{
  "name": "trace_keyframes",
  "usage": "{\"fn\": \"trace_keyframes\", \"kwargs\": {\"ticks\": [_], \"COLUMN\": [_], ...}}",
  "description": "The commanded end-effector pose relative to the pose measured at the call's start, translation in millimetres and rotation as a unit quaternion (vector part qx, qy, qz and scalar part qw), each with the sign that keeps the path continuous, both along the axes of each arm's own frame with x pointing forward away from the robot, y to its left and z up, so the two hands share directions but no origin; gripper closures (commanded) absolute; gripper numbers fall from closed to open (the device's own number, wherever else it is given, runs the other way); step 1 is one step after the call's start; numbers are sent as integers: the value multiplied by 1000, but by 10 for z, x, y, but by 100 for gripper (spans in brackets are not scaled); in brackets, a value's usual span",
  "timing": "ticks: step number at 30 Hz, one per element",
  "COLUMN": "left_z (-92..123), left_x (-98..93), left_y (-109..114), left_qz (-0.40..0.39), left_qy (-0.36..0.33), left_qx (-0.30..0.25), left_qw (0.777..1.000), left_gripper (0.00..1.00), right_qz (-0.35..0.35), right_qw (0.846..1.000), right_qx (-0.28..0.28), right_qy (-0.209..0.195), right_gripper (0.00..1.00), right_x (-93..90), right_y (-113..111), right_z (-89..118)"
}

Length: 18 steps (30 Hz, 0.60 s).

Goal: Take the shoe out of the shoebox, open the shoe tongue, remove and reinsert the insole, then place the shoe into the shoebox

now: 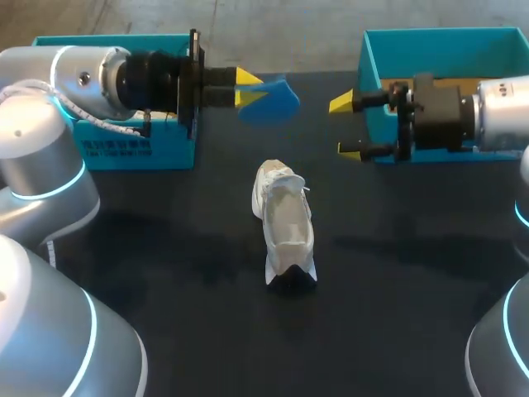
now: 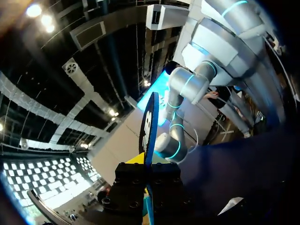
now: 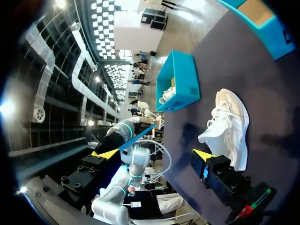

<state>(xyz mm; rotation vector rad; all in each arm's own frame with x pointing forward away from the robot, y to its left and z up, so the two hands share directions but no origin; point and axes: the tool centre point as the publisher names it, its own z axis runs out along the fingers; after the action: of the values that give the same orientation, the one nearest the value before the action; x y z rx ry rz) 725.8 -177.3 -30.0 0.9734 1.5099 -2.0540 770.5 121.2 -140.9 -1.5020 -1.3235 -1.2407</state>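
One table (image 1: pixel 397 289) carries one loose white shoe (image 1: pixel 283 225) and two teal boxes, the left shoebox (image 1: pixel 140 149) and the right shoebox (image 1: pixel 438 45). There is one blue insole (image 1: pixel 277 98) and two grippers: left gripper (image 1: pixel 250 88), right gripper (image 1: pixel 345 126).

The head camera looks steeply down from above and behind onto the dark table (image 1: pixel 397 289), with the white shoe (image 1: pixel 285 227) at the frame's centre. The left wrist camera sits very close behind the blue insole (image 2: pixel 149 126), seen edge-on. The right wrist camera looks across the table from farther off, sharing shoe and insole with the head view.
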Motion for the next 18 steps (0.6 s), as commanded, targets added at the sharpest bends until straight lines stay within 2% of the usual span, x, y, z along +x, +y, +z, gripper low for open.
{"fn": "trace_keyframes", "kwargs": {"ticks": [1, 10, 18], "left_z": [-91, -262, -403], "left_x": [118, 141, 173], "left_y": [-25, -9, 1], "left_qz": [-29, -30, -32], "left_qy": [-93, -181, -279], "left_qx": [4, 26, 43], "left_qw": [995, 983, 959], "left_gripper": [100, 100, 100], "right_qz": [8, -4, -5], "right_qw": [1000, 1000, 1000], "right_qx": [5, 16, 19], "right_qy": [4, 9, 5], "right_gripper": [0, 0, 0], "right_x": [50, 76, 130], "right_y": [-12, -100, -112], "right_z": [7, 39, 82]}}
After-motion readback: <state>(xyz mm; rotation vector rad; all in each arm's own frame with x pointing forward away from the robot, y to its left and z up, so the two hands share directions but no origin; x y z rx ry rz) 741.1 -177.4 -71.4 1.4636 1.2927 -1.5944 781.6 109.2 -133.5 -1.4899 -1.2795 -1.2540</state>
